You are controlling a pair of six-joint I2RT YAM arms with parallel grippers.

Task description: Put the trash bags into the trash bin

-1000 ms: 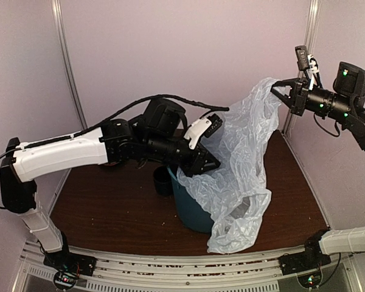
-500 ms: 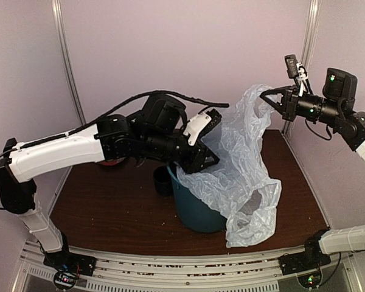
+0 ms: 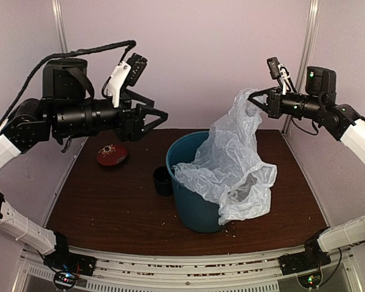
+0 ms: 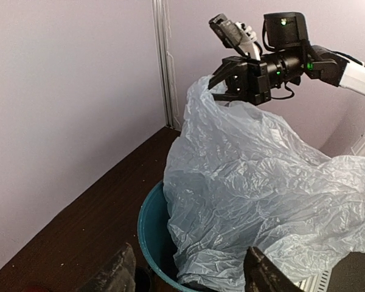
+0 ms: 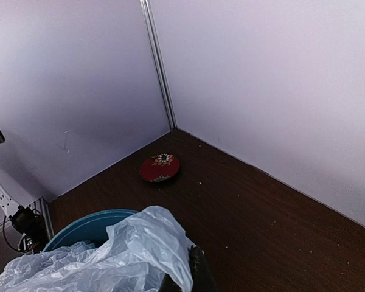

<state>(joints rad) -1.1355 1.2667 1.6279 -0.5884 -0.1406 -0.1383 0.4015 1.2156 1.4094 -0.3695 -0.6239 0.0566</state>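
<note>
The teal trash bin point(image 3: 191, 207) stands mid-table. The pale, crinkly trash bag point(image 3: 231, 164) hangs from my right gripper point(image 3: 255, 101), which is shut on its top corner high above the bin's far right. The bag's lower part lies inside the bin and spills over its right rim. My left gripper point(image 3: 157, 115) is open and empty, up in the air left of the bin and apart from the bag. In the left wrist view the bag point(image 4: 261, 188) fills the bin point(image 4: 147, 225) ahead of my open fingers point(image 4: 112, 277). In the right wrist view the bag point(image 5: 128, 255) covers my fingertips point(image 5: 199, 271).
A small dark mug point(image 3: 163, 180) stands against the bin's left side. A red patterned dish point(image 3: 112, 154) lies at the table's far left, also in the right wrist view point(image 5: 160, 167). Walls close the back and sides.
My left arm has swung up and left, away from the bin and bag. My right gripper has moved left and lower with the bag, which has sagged further into the bin.
</note>
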